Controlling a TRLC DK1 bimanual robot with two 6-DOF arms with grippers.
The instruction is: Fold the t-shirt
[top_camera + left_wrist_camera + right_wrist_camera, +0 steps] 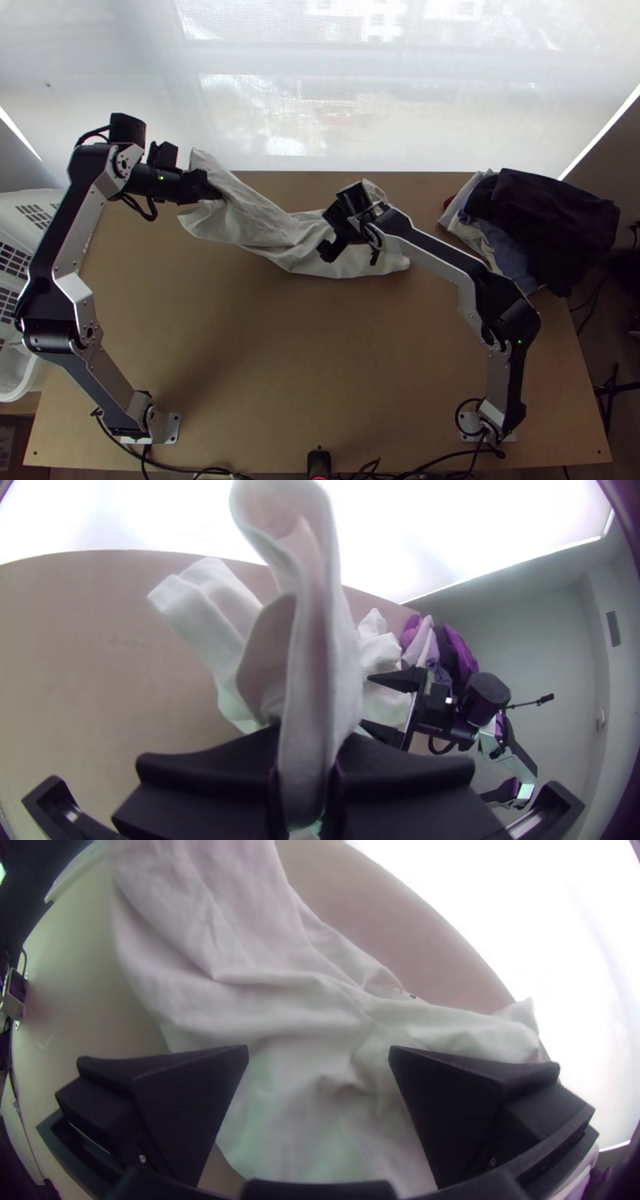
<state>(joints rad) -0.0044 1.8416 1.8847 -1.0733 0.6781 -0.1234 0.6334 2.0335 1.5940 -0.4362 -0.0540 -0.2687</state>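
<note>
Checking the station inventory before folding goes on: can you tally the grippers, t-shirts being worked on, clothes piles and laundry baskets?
Grippers: 2 (left gripper, right gripper)
White t-shirt: 1
Clothes pile: 1
White laundry basket: 1
Total: 5

I see the t-shirt (264,228) lying across the far part of the table (320,360). Its left end is in my left gripper (210,190), and my right gripper (350,252) is over its right part. To the right of it, I have a pile of clothes (552,224) at the far right corner. A basket (16,376) sits beside the table, on the left.
</note>
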